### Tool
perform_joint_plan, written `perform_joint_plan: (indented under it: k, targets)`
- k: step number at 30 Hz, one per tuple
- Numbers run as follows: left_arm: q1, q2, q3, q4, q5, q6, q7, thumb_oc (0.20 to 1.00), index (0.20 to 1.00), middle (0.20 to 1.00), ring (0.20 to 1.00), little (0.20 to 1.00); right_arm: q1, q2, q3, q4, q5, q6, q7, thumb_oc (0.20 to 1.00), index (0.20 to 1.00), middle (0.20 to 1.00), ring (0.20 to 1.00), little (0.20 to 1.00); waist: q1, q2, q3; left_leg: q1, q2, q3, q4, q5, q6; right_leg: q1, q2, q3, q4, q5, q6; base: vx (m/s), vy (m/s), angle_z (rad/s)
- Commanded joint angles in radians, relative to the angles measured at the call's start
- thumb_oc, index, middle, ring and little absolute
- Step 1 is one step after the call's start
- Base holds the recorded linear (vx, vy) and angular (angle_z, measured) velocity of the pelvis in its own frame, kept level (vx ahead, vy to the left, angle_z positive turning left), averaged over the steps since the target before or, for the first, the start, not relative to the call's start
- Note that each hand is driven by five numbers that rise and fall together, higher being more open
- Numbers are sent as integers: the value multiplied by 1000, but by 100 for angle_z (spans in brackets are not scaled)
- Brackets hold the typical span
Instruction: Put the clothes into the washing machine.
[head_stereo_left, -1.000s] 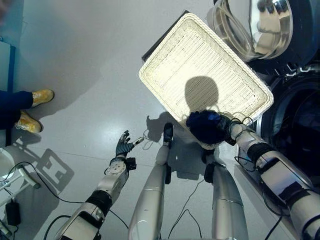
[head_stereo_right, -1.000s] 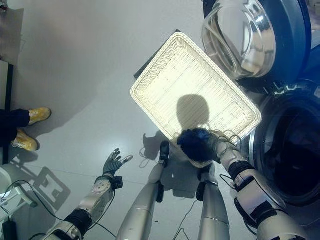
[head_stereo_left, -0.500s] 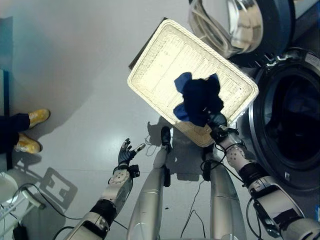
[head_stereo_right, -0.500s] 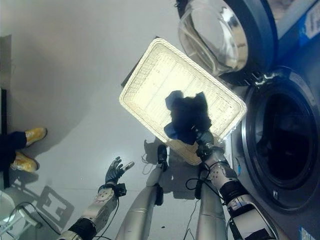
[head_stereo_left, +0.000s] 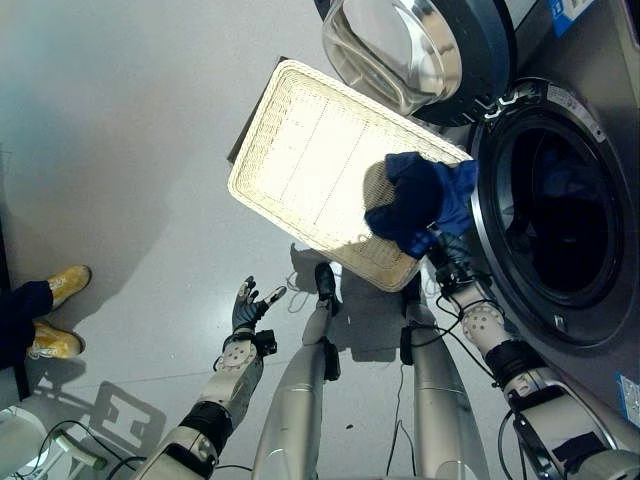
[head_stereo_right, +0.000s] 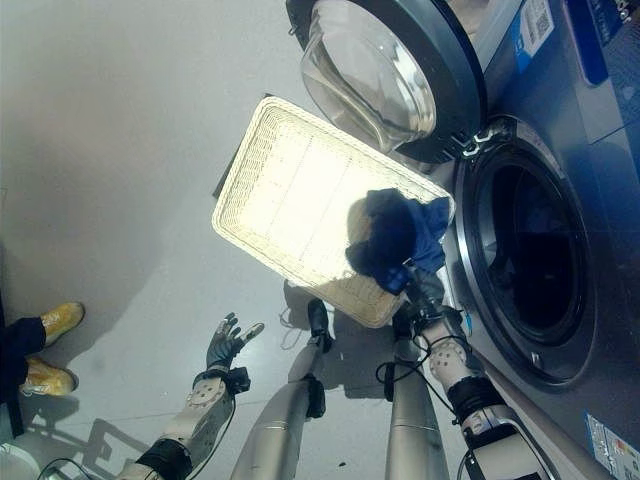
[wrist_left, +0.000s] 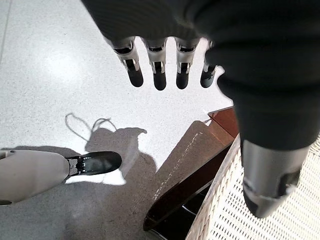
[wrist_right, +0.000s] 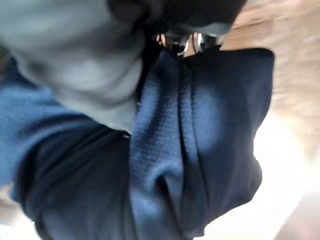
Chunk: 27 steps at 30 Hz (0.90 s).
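**A:** So what changed in the last second? The right hand (head_stereo_left: 447, 262) has lifted the blue garment (head_stereo_left: 418, 200) up out of the wicker basket (head_stereo_left: 300, 150) and swung it toward the machine. It's clenched on the cloth; in the right wrist view the fabric (wrist_right: 190, 150) is bunched right against the fingers. A second ago the bundle sat low at the basket's near corner; now it hangs over the basket's right-hand edge, just beside the washing machine's opening (head_stereo_left: 555, 210). The camera panned too, so the basket itself probably didn't move.

**B:** And the left hand?

**A:** The left hand (head_stereo_left: 246, 301) is idle, fingers spread and holding nothing, low over the floor near the basket's near-left side. A person's yellow shoes (head_stereo_left: 60, 310) sit well off to the left.

**B:** Room to move?

**A:** I'd say decent. The drum mouth is wide open and dark, with something bluish already inside, though I can't tell what. The door (head_stereo_left: 400, 50) is swung back at the far end, past the basket's far corner, clear of the path. The main snag risk, I reckon, is loose cloth catching the basket rim or the opening's lip.
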Motion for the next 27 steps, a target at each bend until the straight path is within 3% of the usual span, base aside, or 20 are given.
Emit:
perform_joint_plan:
  k: [1, 4, 5, 6, 14, 15, 19, 25, 27]
  targets:
    - [21, 14, 17, 12, 18, -10, 22, 1000, 1000, 1000, 1000, 1000, 3, -6, 53, -110, -96, 107, 83, 200, 200, 200, 200, 200, -28, -1, 3, -16, -103, 16, 156, -162, 1, 53, 13, -79, -140, 67, 18, 0, 0, 0]
    - [21, 14, 17, 12, 18, -10, 22, 1000, 1000, 1000, 1000, 1000, 3, -6, 53, -110, -96, 107, 83, 200, 200, 200, 200, 200, -28, -1, 3, -16, -103, 16, 156, -162, 1, 53, 13, -79, -140, 67, 18, 2, -2, -13]
    - [21, 15, 15, 12, 23, -8, 23, 1000, 1000, 1000, 1000, 1000, 10, -8, 76, -113, -123, 133, 99, 200, 200, 200, 200, 200, -30, -2, 3, -16, -103, 19, 158, -163, 1, 54, 12, -79, -142, 68, 18, 49, -61, -52]
    - [13, 30, 5, -3, 34, 16, 30, 1000, 1000, 1000, 1000, 1000, 24, -38, 172, -155, -261, 205, 141, 200, 200, 200, 200, 200, -36, -4, 3, -8, -100, 34, 143, -151, -6, 63, 14, -78, -158, 73, 18, 68, -99, -54]
    - [-2, 52, -12, -9, 31, 42, 21, 1000, 1000, 1000, 1000, 1000, 7, -65, 160, -160, -78, 247, 139, 200, 200, 200, 200, 200, -37, 2, 3, 11, -86, 41, 107, -131, -21, 79, 22, -90, -165, 65, 19, 33, -76, -18]
    - [-6, 54, -12, -3, 32, 49, 17, 1000, 1000, 1000, 1000, 1000, 1, -59, 133, -150, 22, 249, 126, 200, 200, 200, 200, 200, -38, 3, 3, 15, -82, 44, 103, -129, -23, 81, 26, -93, -161, 61, 18, 30, -67, -3]
    - [-13, 58, -13, 10, 27, 51, 9, 1000, 1000, 1000, 1000, 1000, -5, -53, 91, -124, 164, 246, 104, 200, 200, 200, 200, 200, -42, 5, 3, 18, -77, 47, 103, -129, -27, 80, 31, -93, -156, 56, 16, 30, -61, -2]
    - [-17, 51, -18, 36, 28, 40, 7, 1000, 1000, 1000, 1000, 1000, -28, -30, -54, -39, 459, 125, 19, 200, 200, 200, 200, 200, -48, 9, 3, 19, -65, 58, 111, -138, -31, 74, 37, -95, -145, 49, 13, 35, -65, 1]
    - [-14, 54, -12, 50, 27, 34, -4, 1000, 1000, 1000, 1000, 1000, -53, -40, -146, -11, 560, 23, -84, 200, 200, 200, 200, 200, -49, 7, 3, 20, -59, 61, 117, -145, -34, 76, 40, -96, -137, 42, 11, 49, -61, -1]
